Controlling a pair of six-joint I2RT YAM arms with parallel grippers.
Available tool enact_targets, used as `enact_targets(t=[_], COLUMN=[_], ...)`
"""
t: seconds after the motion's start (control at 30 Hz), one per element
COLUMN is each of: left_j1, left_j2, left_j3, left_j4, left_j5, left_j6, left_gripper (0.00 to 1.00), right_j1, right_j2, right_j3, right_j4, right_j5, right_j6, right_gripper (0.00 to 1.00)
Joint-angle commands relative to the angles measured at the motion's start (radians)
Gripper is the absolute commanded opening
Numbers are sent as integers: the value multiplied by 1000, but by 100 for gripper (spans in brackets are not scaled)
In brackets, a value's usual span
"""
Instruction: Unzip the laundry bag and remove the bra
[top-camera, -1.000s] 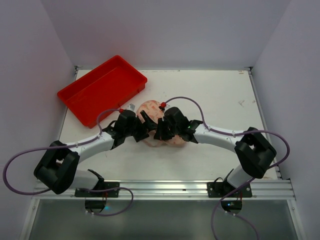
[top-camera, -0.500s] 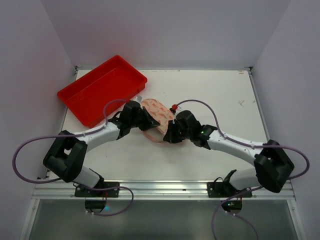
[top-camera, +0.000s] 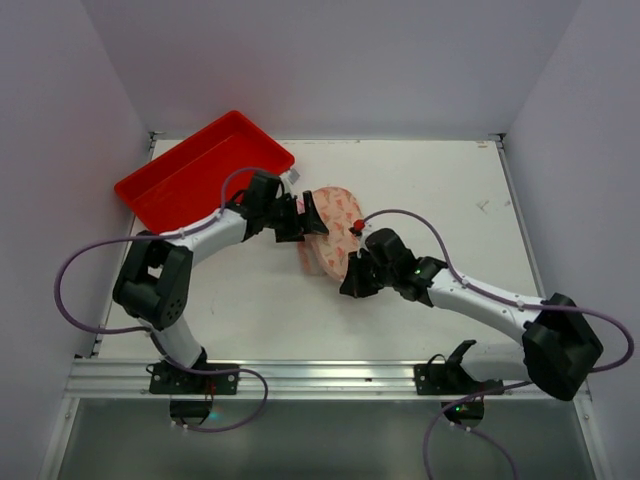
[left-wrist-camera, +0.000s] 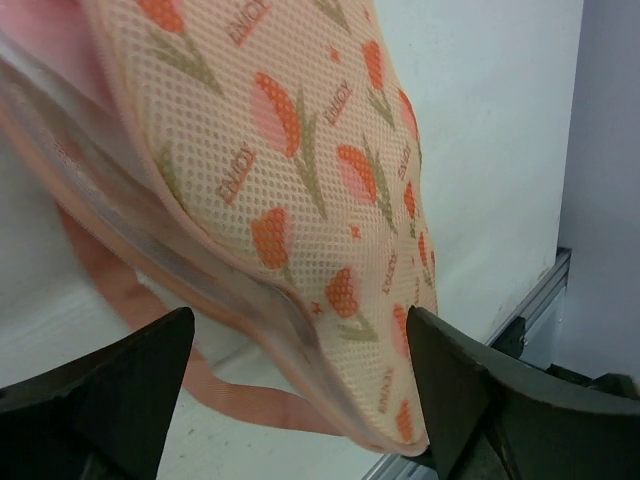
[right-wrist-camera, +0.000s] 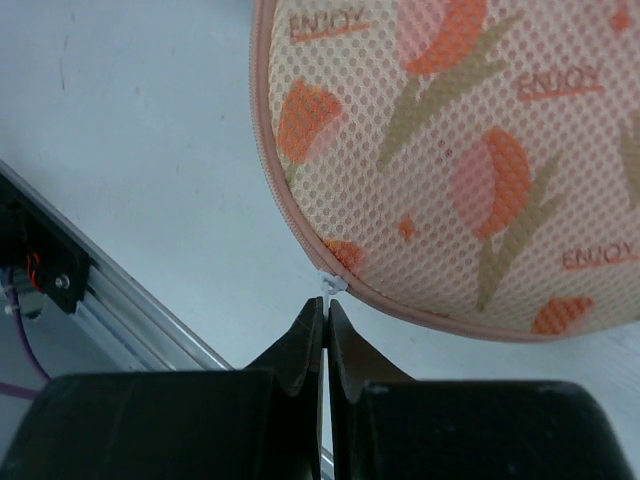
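The laundry bag (top-camera: 336, 232) is a cream-pink mesh pouch with orange tulip print, standing tilted on its edge at the table's middle. My left gripper (top-camera: 300, 217) is open, and the bag's zip edge (left-wrist-camera: 250, 290) passes between its spread fingers (left-wrist-camera: 110, 390). A pink strap (left-wrist-camera: 210, 395) hangs below that edge. My right gripper (right-wrist-camera: 326, 305) is shut on the small white zip pull (right-wrist-camera: 329, 285) at the bag's (right-wrist-camera: 470, 150) lower rim, and it sits at the bag's near end in the top view (top-camera: 350, 285). The bra is hidden.
A red plastic tray (top-camera: 200, 175) lies at the back left, close behind my left gripper. The table's metal front rail (top-camera: 320, 375) runs along the near edge, also seen in the right wrist view (right-wrist-camera: 120, 320). White walls stand on three sides.
The bag has gone from flat under both grippers to tilted on edge, shifted right. My left gripper moved back toward the tray and reopened. My right gripper drew toward the near edge, still shut.
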Motion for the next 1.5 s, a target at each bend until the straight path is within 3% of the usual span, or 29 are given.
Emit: enact_targets(t=[0.0,0.1,0.3,0.57,0.63,0.67,0.77,0.93,1.27,1.37,1.47], left_j1=[38,42,-27,-105,-105,-105,-103,-67,64,64,64], left_j2=[-101,-214,-440,-374,-350,-347,-333,-322,-363,-380,-409], left_j3=[8,-82,-367,-403,-392,-383,-351,-326,-332,-338,-386], left_j4=[-91,-115,37,177,182,183,174,165,113,19,-53], left_j5=[-33,-129,-245,-267,-273,-278,-281,-218,190,239,203], left_j6=[47,-63,-272,-352,-350,-349,-326,-266,-124,-42,21], left_gripper=[93,98,94,76,51,31,2,0,0,0,0], right_j1=[36,56,76,81,81,81,76,29,-144,-195,-261], right_j2=[89,186,338,381,367,361,313,210,86,54,22], right_j3=[90,154,273,297,279,273,231,124,-9,-33,-39], right_j4=[93,173,213,213,206,181,119,36,-67,-67,-83], right_j5=[-92,-126,-107,-83,-69,-69,-39,-54,-55,-38,6], right_j6=[9,44,57,52,48,45,22,-11,-26,-2,9], right_gripper=[0,0,0,0,0,0,0,0,0,0,0])
